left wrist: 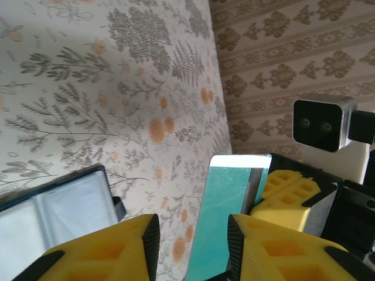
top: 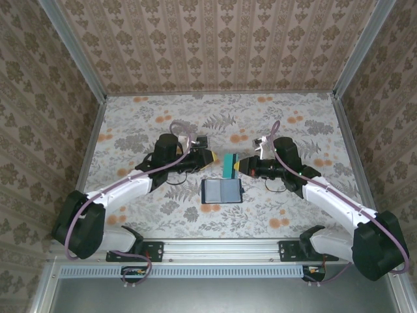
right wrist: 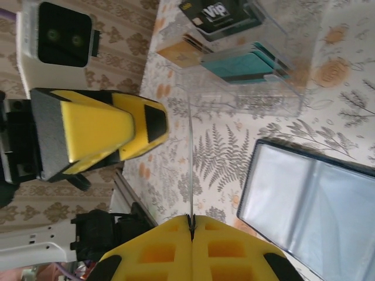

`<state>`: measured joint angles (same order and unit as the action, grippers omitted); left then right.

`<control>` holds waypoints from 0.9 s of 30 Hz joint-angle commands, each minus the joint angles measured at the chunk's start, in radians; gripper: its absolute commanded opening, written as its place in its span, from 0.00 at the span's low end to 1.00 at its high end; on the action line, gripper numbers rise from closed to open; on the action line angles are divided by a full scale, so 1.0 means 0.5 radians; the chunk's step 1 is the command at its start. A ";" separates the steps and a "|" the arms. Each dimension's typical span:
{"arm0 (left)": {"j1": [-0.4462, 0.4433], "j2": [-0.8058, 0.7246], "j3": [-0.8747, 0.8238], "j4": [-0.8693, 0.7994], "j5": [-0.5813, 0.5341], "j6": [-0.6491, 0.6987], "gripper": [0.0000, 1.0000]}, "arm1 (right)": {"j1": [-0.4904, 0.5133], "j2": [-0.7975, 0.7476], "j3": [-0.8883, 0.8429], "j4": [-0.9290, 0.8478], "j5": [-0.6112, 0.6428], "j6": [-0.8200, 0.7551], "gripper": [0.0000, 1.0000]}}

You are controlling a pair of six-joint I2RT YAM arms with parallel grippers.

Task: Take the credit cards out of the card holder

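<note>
The two arms meet nose to nose over the middle of the flowered tabletop (top: pixel 293 137). The right hand (right wrist: pixel 191 221) is pinched tight on a teal credit card (left wrist: pixel 225 211), which it holds roughly flat, up off the surface; from its own camera the card shows as nothing but a thin line rising from between the yellow fingers. The left hand (left wrist: pixel 192 223) faces it with its fingers apart. The card's near end is still short of them, and I can't see either finger pressing on it.

Just on the near side of the two hands, the navy card holder (top: pixel 221 191) lies flat and open, its greyish see-through sleeves facing up. Neither hand touches it.

Near the holder stands a clear plastic box (right wrist: pixel 293 88) holding a stack of teal cards (right wrist: pixel 249 64), an orange-tan card (right wrist: pixel 181 52) and a black card (right wrist: pixel 220 14) printed "VIP". Patterned walls (top: pixel 215 39) close in the back and both sides.
</note>
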<state>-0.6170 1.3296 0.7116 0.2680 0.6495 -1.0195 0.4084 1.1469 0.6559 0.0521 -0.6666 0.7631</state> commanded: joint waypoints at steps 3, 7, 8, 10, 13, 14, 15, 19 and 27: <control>-0.086 0.049 -0.062 0.283 0.075 -0.122 0.34 | -0.004 0.039 0.049 0.284 -0.171 0.114 0.00; -0.112 0.051 -0.092 0.377 0.061 -0.179 0.32 | -0.003 0.047 0.026 0.358 -0.197 0.154 0.00; -0.115 0.048 -0.097 0.383 0.066 -0.182 0.32 | -0.004 0.044 0.020 0.370 -0.206 0.166 0.00; -0.120 0.039 -0.100 0.393 0.074 -0.189 0.31 | -0.004 0.032 0.006 0.378 -0.207 0.173 0.00; -0.125 0.017 -0.107 0.419 0.081 -0.208 0.27 | -0.002 -0.001 -0.029 0.383 -0.192 0.179 0.00; -0.123 0.011 -0.112 0.424 0.084 -0.213 0.26 | -0.002 -0.012 -0.040 0.384 -0.186 0.186 0.00; -0.127 0.004 -0.113 0.432 0.089 -0.216 0.24 | -0.003 -0.025 -0.052 0.391 -0.185 0.192 0.00; -0.145 -0.004 -0.101 0.485 0.138 -0.234 0.16 | 0.001 -0.056 -0.090 0.413 -0.183 0.216 0.00; -0.157 -0.089 -0.103 0.448 0.145 -0.242 0.00 | 0.019 -0.076 -0.119 0.348 -0.131 0.202 0.08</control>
<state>-0.6804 1.3205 0.6628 0.4656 0.6956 -1.1381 0.4034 1.1301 0.6067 0.2142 -0.7261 0.8688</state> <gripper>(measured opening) 0.047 0.073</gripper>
